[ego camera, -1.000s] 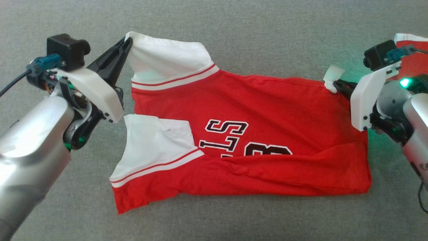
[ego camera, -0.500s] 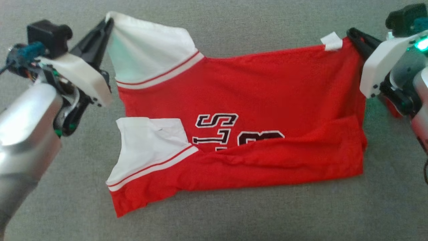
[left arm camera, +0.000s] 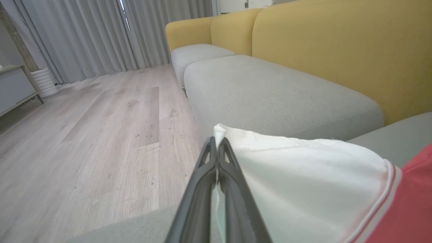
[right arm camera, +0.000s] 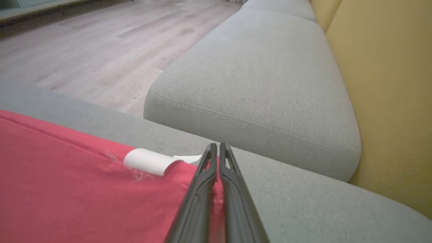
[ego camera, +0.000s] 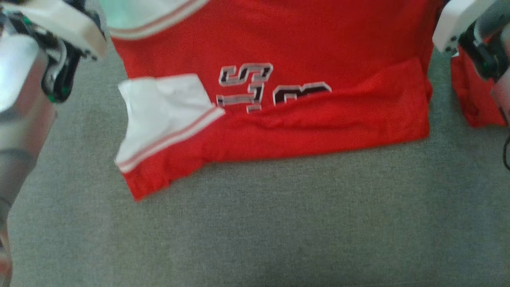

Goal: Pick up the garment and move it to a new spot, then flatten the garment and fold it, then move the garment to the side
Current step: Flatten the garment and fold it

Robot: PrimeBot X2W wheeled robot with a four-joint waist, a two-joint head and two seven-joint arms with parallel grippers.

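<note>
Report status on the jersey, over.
Left hand shut on jersey sleeve. Right hand shut on its hem. Near edge on grey cushion. Second red cloth at right.

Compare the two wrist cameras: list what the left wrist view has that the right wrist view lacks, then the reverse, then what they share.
Left wrist view adds: the left gripper shut on the corner of the white sleeve of the garment, the sleeve's striped trim, and grey curtains. Right wrist view adds: the right gripper shut on the red hem, beside a white tag. Shared: red fabric, grey seat cushions, the yellow backrest and the wooden floor.
</note>
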